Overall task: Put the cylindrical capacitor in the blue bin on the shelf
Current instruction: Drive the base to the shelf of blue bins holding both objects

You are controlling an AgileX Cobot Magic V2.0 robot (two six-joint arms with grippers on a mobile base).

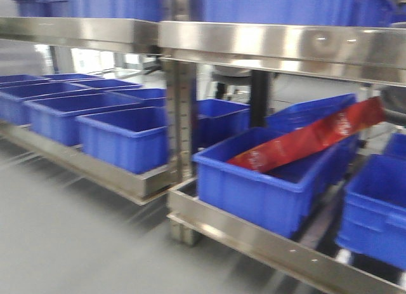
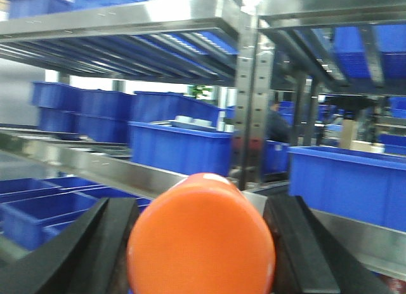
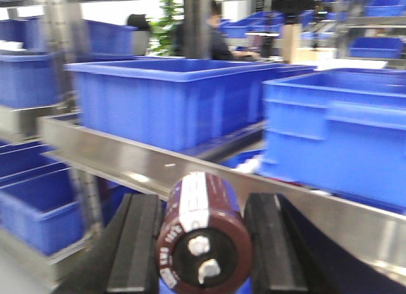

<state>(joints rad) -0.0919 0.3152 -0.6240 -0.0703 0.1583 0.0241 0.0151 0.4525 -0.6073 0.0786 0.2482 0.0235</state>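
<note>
The stubby dark brown cylindrical capacitor (image 3: pixel 203 240), with pale markings on its sleeve and silvery terminals facing the camera, is clamped between the black fingers (image 3: pixel 136 243) of the right gripper (image 3: pixel 202 233). The frame cuts off its lower edge. Just beyond it runs the shiny stainless-steel shelf rail (image 3: pixel 158 166), which carries large blue plastic bins (image 3: pixel 171 100). The left gripper (image 2: pixel 202 243) is closed on a big orange cylinder (image 2: pixel 202 237), of which only the rounded end shows. The front view is blurred; there a red packet (image 1: pixel 311 138) leans out of one blue bin (image 1: pixel 254 186).
</note>
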